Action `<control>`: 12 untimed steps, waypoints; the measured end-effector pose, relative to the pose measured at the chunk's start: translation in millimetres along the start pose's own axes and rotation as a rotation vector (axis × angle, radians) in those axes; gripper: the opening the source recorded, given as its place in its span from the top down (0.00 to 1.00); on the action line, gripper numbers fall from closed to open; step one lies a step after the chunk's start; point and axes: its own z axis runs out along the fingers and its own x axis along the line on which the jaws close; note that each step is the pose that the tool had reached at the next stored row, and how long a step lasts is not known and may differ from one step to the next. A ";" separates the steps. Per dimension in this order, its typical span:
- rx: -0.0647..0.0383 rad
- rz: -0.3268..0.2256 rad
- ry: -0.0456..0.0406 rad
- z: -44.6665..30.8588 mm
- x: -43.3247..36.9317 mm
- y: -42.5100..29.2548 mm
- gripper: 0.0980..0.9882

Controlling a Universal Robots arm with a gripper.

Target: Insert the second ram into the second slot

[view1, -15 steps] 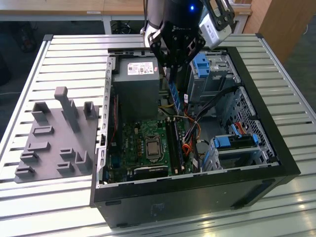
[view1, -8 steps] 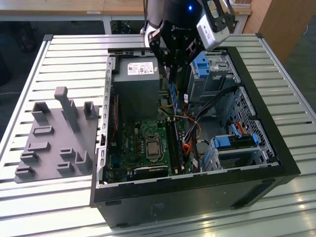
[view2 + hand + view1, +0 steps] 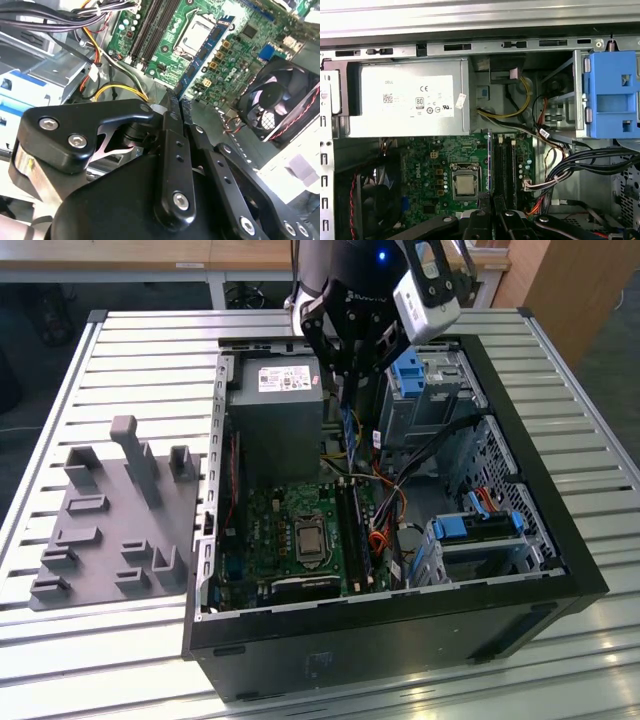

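We see the gripper [image 3: 347, 380] closed tight on the blue memory stick [image 3: 348, 428]. Its black fingers [image 3: 167, 165] pinch one end, and the rest of the stick points down toward the motherboard [image 3: 265, 530]. The stick hangs upright above the motherboard, clear of it and not seated in anything. It is over the side of the motherboard that meets the grey power supply [image 3: 407, 97].

In the first wrist view the stick shows edge-on as a thin line. It lies between the processor socket [image 3: 465, 185] in the middle of the motherboard and the long dark memory slots [image 3: 506, 165] just beside that socket. It runs the same way as the slots. We cannot tell whether any slot already holds a stick.

A round black fan [image 3: 280, 102] sits off one edge of the motherboard. On the far side of the slots from the socket are bundled cables and a blue drive bracket [image 3: 612, 95].

The motherboard lies flat in the open black case [image 3: 560, 560], which rests on a slatted metal table [image 3: 150, 350]. A grey holder [image 3: 100, 530] with upright pegs sits on the table well apart from the motherboard, outside the case wall.
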 end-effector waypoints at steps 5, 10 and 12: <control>-0.001 0.047 0.0000 0.1 0.0 0.0 0.96; -0.002 0.068 0.0000 0.4 0.0 -0.1 0.96; -0.002 0.067 -0.0001 1.2 -0.1 -0.1 0.96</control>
